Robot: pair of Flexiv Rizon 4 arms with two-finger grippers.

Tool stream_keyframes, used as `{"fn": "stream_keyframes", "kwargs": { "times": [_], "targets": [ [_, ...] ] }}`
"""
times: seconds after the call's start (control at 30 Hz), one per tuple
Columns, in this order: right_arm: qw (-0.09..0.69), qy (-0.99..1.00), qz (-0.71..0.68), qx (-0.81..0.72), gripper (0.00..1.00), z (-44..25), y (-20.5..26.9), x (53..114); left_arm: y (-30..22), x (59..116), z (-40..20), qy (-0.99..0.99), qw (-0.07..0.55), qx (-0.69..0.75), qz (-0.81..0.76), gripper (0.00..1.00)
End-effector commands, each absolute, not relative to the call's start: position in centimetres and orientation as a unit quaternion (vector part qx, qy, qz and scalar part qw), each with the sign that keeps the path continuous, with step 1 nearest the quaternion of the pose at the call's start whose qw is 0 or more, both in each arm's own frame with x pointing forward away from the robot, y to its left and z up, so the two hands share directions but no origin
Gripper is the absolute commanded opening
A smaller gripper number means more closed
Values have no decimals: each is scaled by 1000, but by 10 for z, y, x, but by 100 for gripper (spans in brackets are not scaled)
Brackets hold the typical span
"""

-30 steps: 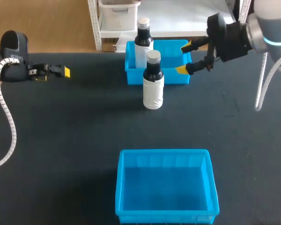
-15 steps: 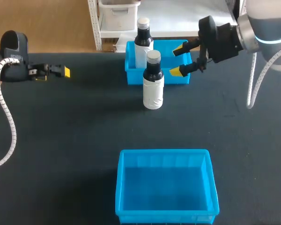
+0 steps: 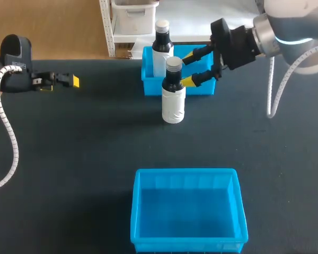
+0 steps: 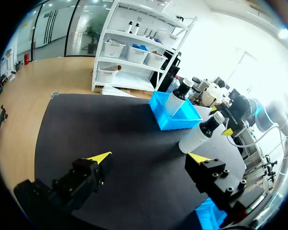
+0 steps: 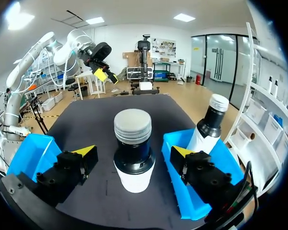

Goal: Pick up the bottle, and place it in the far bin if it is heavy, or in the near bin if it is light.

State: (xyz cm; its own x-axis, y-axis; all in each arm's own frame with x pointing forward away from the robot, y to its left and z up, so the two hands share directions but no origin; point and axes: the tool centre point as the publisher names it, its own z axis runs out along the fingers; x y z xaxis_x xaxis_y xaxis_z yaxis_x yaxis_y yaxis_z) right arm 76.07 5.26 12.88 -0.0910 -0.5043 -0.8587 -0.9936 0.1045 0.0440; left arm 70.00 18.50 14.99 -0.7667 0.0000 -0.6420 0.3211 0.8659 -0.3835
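A white bottle with a black neck and grey cap (image 3: pixel 173 98) stands upright on the dark table, just in front of the far blue bin (image 3: pixel 201 89). My right gripper (image 3: pixel 188 67) is open at its neck height, its yellow tips just to the bottle's right. In the right wrist view the bottle (image 5: pixel 133 155) stands between the spread fingers of the right gripper (image 5: pixel 133 152), with a gap on each side. My left gripper (image 3: pixel 69 81) hangs over the table's far left, open and empty (image 4: pixel 150 158). The near blue bin (image 3: pixel 188 209) is empty.
A second bottle of the same kind (image 3: pixel 162 45) stands in the far bin's left corner, close behind the first one. From the left wrist both bottles (image 4: pixel 201 134) (image 4: pixel 176 97) and the far bin (image 4: pixel 175 120) show well ahead.
My right gripper has moved left over the far bin toward the standing bottle, staying open. The left arm and both bottles have not moved.
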Motion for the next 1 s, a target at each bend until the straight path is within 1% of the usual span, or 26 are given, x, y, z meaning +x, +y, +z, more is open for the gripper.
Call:
{"fn": "stream_keyframes", "kwargs": {
  "times": [0.03,0.67,1.0],
  "targets": [
    [350,651,348,-576,100,127,58,765,185,700,150,908,330,88,-243,100],
    [337,639,363,-588,100,123,82,764,185,700,150,908,330,88,-243,100],
    [331,640,369,-587,100,119,86,766,185,700,150,908,330,88,-243,100]
  ]
}}
